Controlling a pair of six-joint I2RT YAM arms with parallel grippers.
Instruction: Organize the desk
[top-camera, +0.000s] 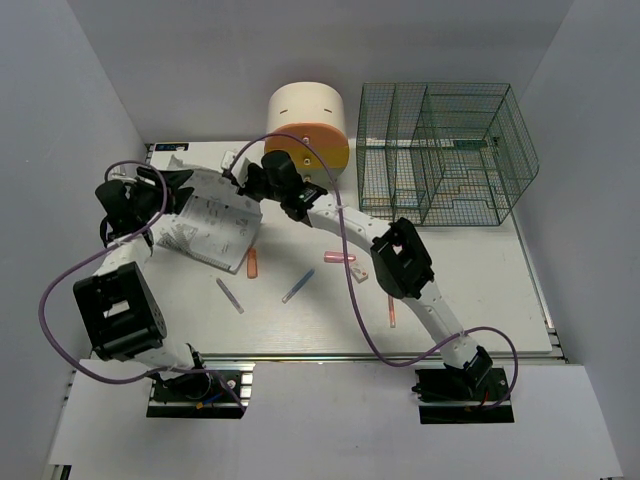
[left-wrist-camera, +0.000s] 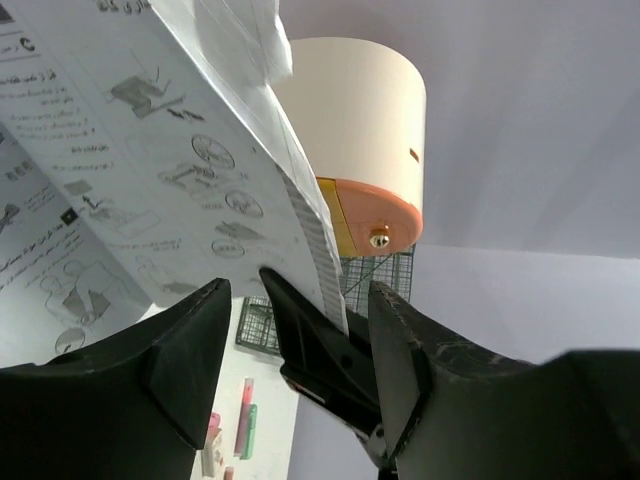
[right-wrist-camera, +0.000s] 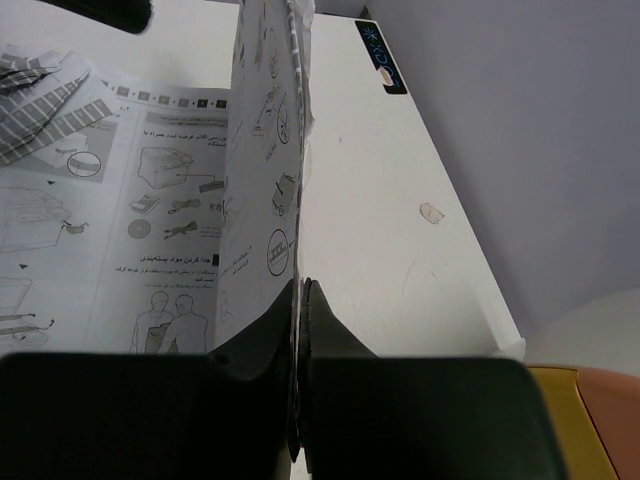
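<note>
Counter, white and flat, fills the white-walled booth ahead of the arms, carrying one cream-and-orange rounded drawer box, one green wire mesh organizer, one printed paper sheet and two bluish pens. Right end effector pinches the sheet; left end effector stands spread.

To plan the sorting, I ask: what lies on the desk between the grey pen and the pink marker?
A blue pen lies there on the desk, slanted, touching neither; the top view shows it.
</note>
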